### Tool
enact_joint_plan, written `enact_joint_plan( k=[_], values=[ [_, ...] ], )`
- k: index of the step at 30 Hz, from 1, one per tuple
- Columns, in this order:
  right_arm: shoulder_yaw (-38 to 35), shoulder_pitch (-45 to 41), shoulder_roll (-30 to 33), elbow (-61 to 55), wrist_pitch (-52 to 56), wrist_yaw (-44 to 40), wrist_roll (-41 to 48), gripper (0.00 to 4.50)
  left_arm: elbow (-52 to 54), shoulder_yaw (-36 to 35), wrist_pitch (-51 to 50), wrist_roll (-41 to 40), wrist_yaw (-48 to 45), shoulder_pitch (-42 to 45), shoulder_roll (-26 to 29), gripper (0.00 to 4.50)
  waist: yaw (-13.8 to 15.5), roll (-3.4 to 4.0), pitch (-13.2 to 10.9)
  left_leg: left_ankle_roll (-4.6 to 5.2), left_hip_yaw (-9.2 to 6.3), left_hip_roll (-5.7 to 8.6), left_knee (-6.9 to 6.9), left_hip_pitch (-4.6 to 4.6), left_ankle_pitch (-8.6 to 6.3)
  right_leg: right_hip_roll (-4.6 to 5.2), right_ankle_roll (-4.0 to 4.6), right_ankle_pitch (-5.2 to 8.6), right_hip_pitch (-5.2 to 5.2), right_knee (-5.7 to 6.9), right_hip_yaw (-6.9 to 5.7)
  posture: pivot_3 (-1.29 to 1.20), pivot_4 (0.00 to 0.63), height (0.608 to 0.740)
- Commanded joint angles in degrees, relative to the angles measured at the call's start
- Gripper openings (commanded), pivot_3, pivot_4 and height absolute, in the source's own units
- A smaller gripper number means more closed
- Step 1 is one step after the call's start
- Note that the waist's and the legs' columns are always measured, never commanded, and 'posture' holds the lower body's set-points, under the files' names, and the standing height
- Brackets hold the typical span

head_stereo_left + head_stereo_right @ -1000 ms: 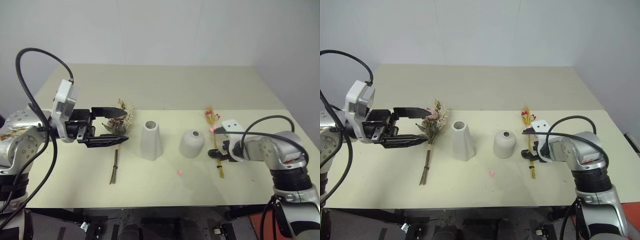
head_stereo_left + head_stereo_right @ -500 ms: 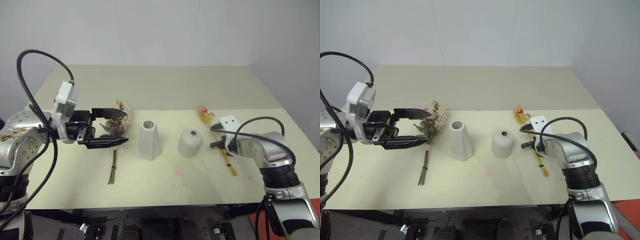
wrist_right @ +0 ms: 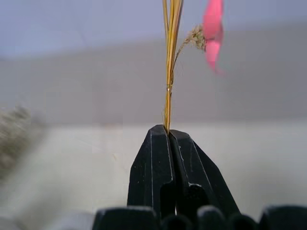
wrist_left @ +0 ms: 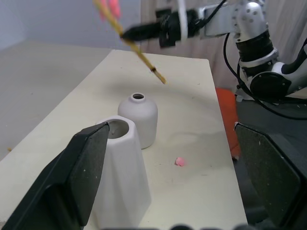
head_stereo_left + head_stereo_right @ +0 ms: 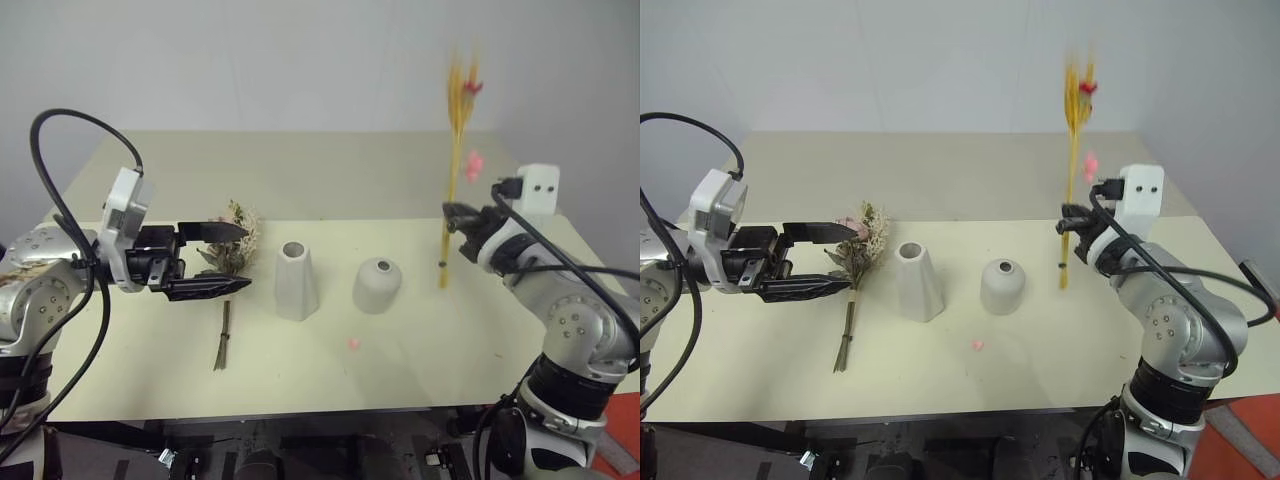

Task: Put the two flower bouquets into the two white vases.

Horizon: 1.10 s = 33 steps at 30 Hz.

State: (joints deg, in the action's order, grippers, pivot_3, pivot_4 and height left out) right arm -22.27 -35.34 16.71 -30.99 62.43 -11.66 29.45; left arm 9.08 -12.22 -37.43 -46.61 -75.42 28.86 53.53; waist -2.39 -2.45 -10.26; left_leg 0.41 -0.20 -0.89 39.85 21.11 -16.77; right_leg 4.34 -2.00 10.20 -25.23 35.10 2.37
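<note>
Right gripper (image 5: 452, 214) clamps the yellow-stemmed spray (image 5: 452, 190) upright above the bench (image 5: 400, 350); left gripper (image 5: 228, 260) gapes over the bushy bunch (image 5: 238, 240)

Soft, even light from overhead fills the scene, laying faint shadows on the pale cream table (image 5: 330, 180). The thin yellow-stemmed flower spray (image 5: 458, 120) smears with motion blur at its top. The right wrist view's background is defocused.

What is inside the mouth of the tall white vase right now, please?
Nothing sticks out of the tall white vase: its mouth shows a dark, bare opening. Its deeper interior is hidden by its own walls.
</note>
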Motion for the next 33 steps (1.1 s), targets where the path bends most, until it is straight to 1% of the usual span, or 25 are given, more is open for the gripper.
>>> enact_joint_plan(
  k=[1, 6, 9, 12, 33],
  values=[
    [3.64, -0.47, -2.25, -2.87, -9.97, -1.32, 0.11, 0.04, 0.17, -0.14, 0.38, -0.22, -0.14, 1.92, -0.06, 4.5, -0.28, 0.0, 0.0, 0.0, 0.0, 0.0, 0.0, 0.0, 0.0, -0.01, 0.0, 0.0, 0.0, 0.01, 0.01, 0.0, 0.15, 0.74],
    [10.64, 1.02, -5.06, -1.24, -20.71, -2.19, -3.14, 0.04, 0.06, -0.16, 0.26, -0.11, -0.45, 2.12, 0.23, 4.5, -0.25, 0.01, 0.0, 0.0, 0.01, 0.01, -0.03, 0.02, 0.0, 0.0, 0.01, 0.0, -0.05, -0.01, 0.02, 0.0, 0.15, 0.74],
    [13.34, 1.93, -6.76, 1.09, -25.21, -2.11, -4.68, 0.04, 0.38, -0.2, 0.1, -0.19, -0.29, 2.09, 0.23, 4.5, -0.2, 0.02, 0.0, -0.01, 0.01, 0.03, -0.01, 0.04, 0.0, 0.03, 0.01, -0.01, -0.05, -0.01, 0.01, 0.0, 0.15, 0.74],
    [16.22, 3.61, -6.9, 3.28, -29.95, -2.8, -7.31, 0.04, 0.5, -0.29, 0.05, -0.14, -0.15, 2.24, 0.36, 4.5, -0.05, 0.02, -0.01, -0.02, 0.01, 0.03, -0.01, 0.03, 0.01, 0.04, 0.01, 0.0, -0.04, 0.0, 0.01, 0.0, 0.15, 0.74],
    [16.74, 7.55, -6.2, 8.26, -35.54, -3.38, -8.08, 0.04, 0.73, -0.76, -0.55, -0.22, 0.04, 2.35, 1.16, 4.5, -0.14, 0.03, -0.01, -0.03, 0.0, 0.02, -0.02, 0.02, 0.02, 0.01, 0.02, 0.0, -0.05, 0.01, 0.01, 0.0, 0.15, 0.74]
  ],
)
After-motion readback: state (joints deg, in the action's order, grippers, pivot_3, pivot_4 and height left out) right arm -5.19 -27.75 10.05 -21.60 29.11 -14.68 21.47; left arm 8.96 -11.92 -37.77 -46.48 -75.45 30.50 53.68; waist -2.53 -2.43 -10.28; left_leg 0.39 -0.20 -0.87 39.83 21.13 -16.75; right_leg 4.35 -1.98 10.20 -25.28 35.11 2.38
